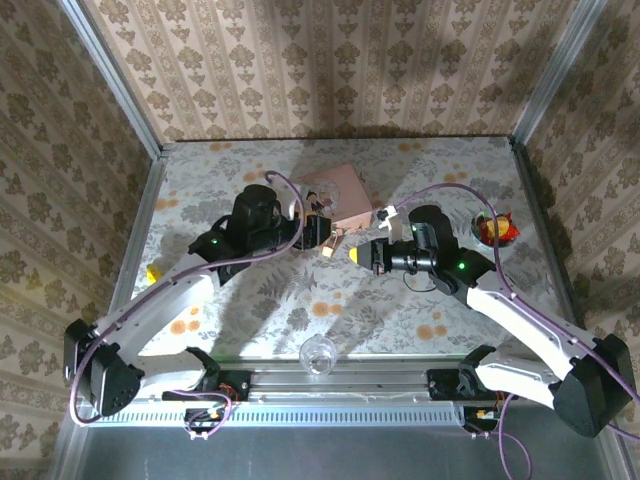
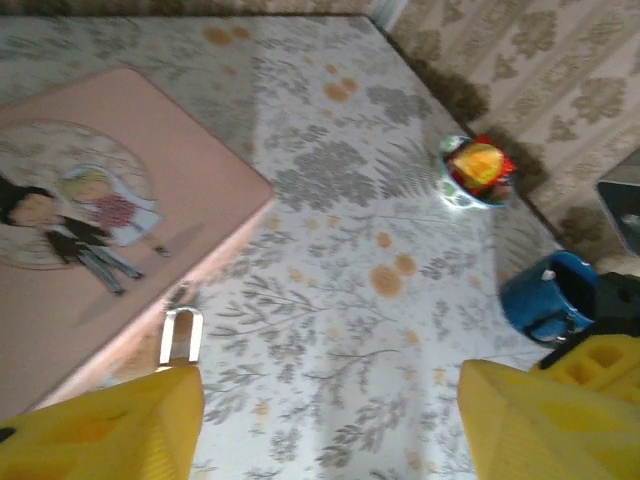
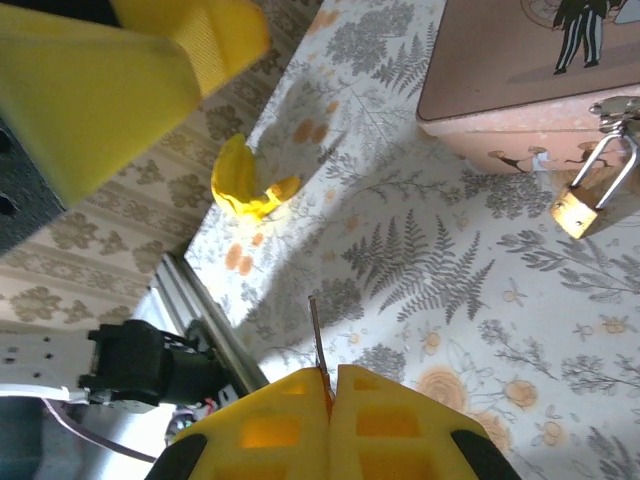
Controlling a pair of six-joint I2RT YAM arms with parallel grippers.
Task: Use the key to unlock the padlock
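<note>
Top external view: the pink box [image 1: 340, 188] is being flanked near the table's middle, with the left gripper [image 1: 322, 232] at its near edge and the right gripper [image 1: 356, 256] just to the right.

Left wrist view: the left gripper [image 2: 330, 400] is being held with its fingers apart and nothing between them, above the silvery shackle of the padlock [image 2: 181, 335].

Right wrist view: the key [image 3: 316, 335] is being pinched between the closed fingers of the right gripper [image 3: 330, 385]. The padlock [image 3: 577, 208] is hanging free from the hasp [image 3: 615, 108], well apart from the blade.

Since the lock is not being steadied, it could be pushed aside by the key. The thin key could also be twisted in so slight a pinch, and the keyhole missed.
</note>
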